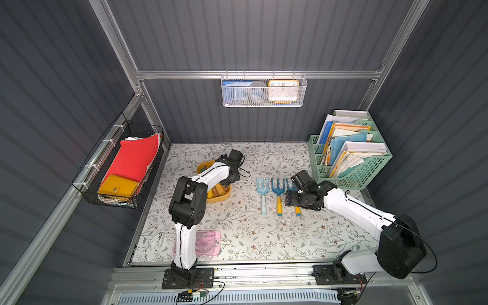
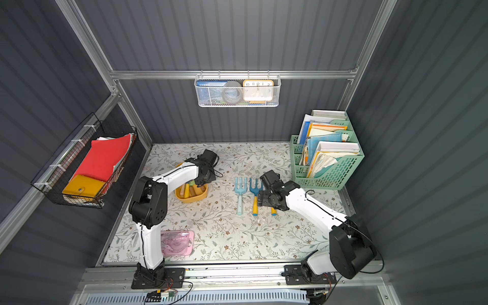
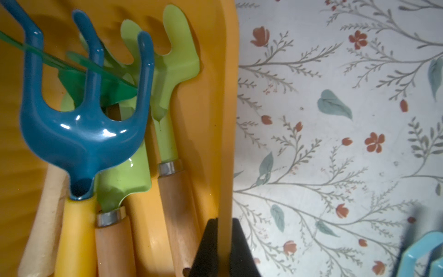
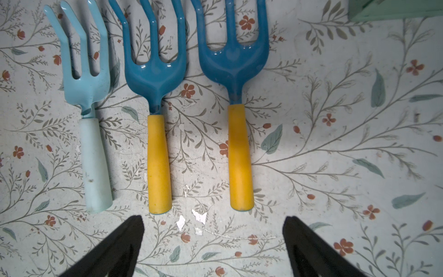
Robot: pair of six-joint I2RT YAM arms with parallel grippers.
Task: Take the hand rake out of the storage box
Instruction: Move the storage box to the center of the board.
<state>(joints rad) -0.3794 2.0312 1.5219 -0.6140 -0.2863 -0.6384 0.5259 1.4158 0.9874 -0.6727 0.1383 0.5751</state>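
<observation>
The storage box (image 3: 215,100) is a mustard-yellow tub, seen in both top views (image 1: 224,196) under my left wrist. A hand rake (image 3: 81,134) with a dark blue three-pronged head and a yellow handle lies in it, on top of green-headed tools with wooden handles (image 3: 177,203). My left gripper (image 3: 224,224) is shut on the tub's side wall, one finger inside and one outside. My right gripper (image 4: 213,230) is open over bare table, just short of the handle ends of three hand rakes laid side by side: one light blue (image 4: 91,120) and two dark blue (image 4: 155,120).
A green perforated file holder (image 1: 351,163) full of papers stands at the back right. A black wire basket (image 1: 118,171) hangs on the left wall and a white mesh basket (image 1: 264,91) on the back wall. A pink case (image 1: 208,243) lies near the left arm's base.
</observation>
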